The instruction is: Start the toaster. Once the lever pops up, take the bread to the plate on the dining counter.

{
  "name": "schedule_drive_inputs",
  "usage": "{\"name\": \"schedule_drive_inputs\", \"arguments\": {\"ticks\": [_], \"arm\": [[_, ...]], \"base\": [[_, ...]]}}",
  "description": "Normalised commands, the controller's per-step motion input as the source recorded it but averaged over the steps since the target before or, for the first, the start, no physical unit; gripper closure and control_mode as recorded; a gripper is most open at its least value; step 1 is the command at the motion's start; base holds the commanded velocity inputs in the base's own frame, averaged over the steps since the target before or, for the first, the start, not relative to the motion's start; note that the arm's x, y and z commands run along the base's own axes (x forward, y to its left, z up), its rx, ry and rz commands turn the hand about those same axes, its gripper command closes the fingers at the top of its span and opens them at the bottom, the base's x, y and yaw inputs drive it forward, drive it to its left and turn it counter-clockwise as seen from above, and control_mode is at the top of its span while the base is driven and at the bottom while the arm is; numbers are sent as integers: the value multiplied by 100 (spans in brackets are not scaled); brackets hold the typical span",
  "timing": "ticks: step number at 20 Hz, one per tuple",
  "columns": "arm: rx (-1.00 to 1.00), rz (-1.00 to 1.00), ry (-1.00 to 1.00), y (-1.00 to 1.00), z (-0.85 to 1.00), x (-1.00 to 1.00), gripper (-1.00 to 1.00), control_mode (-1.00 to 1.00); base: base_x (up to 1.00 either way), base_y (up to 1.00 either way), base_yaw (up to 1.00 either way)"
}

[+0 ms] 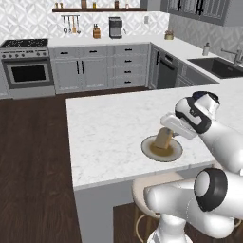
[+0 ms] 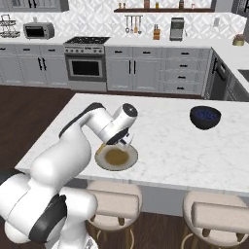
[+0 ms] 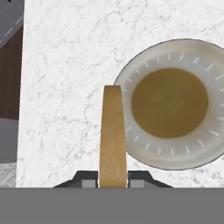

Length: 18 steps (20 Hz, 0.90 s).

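One slice in play: your gripper (image 3: 113,180) has the bread (image 3: 112,135) pinched between its two fingertips, one dark tip on each flat face, slice seen edge-on in the hand view. From the left base view the bread (image 1: 163,137) hangs tilted under the hand, its lower end showing over the brown centre of the plate (image 1: 148,151); you can't tell from that angle whether it touches. In the hand view the plate (image 3: 131,76) sits to the right of the slice, brown centre, pale rim with tick marks, nothing lying in it.

Plate (image 2: 127,164) is near the stool-side edge of the dining counter (image 2: 165,141), with the gripper (image 2: 113,144) low over its left side and the arm bent over from the base. You've got a small dark bowl (image 2: 204,117) on the same top, well apart to the right. Two beige stools (image 2: 216,216) stand under the near edge. Toaster and lever are not something you can pick out here.
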Motion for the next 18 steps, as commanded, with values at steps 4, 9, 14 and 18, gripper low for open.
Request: {"name": "schedule_drive_inputs", "arguments": {"ticks": [4,9,14,18], "arm": [[0,0,0,0,-41,12,100,-100],[0,0,0,0,-30,18,100,-100],[0,0,0,0,-17,19,100,-100],[0,0,0,0,-18,18,100,-100]], "base": [[0,0,0],[0,0,0],[0,0,0],[0,0,0]]}}
